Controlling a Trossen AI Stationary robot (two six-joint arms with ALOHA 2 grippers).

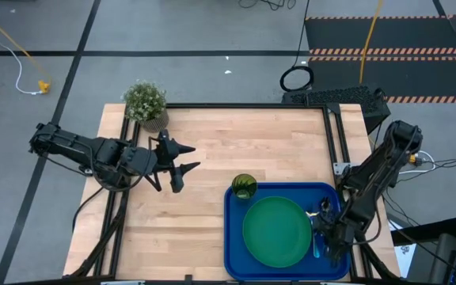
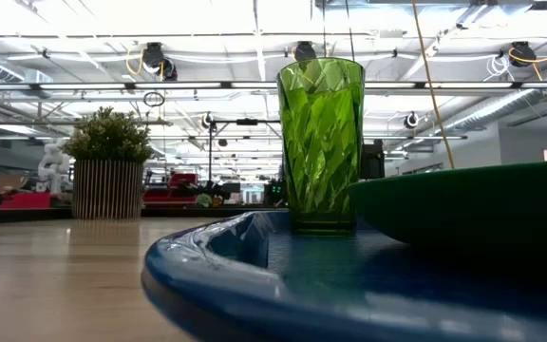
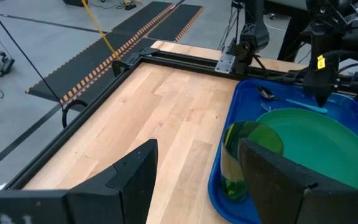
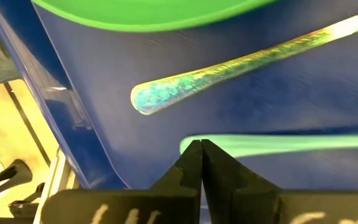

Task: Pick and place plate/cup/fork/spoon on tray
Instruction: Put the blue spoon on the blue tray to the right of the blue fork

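Observation:
The blue tray (image 1: 229, 237) lies at the table's near right. On it sit the dark-green plate (image 1: 276, 229) and, upright at its far left corner, the cup (image 1: 244, 187). The spoon's dark bowl (image 3: 265, 93) lies beside the plate's right side. The right wrist view shows two slender light handles on the tray floor, one with a rounded end (image 4: 166, 93) and one pale strip (image 4: 278, 144); which is the fork's I cannot tell. My right gripper (image 4: 201, 144) is shut, slanting down, at the strip's end. My left gripper (image 1: 184, 166) hangs open over the table's left middle. My right gripper's shut fingertips (image 4: 194, 155) stand over the free end of the pale handle (image 4: 188, 144), which lies flat on the tray floor. They come from above, slanting down. The fingertips cover the spot, so I cannot tell whether they touch the handle.
A potted plant (image 1: 146, 103) stands at the table's far left corner. Bare wood stretches between the left gripper and the tray. A black frame rail (image 1: 335, 134) runs along the table's right edge, close to my right arm (image 1: 370, 174).

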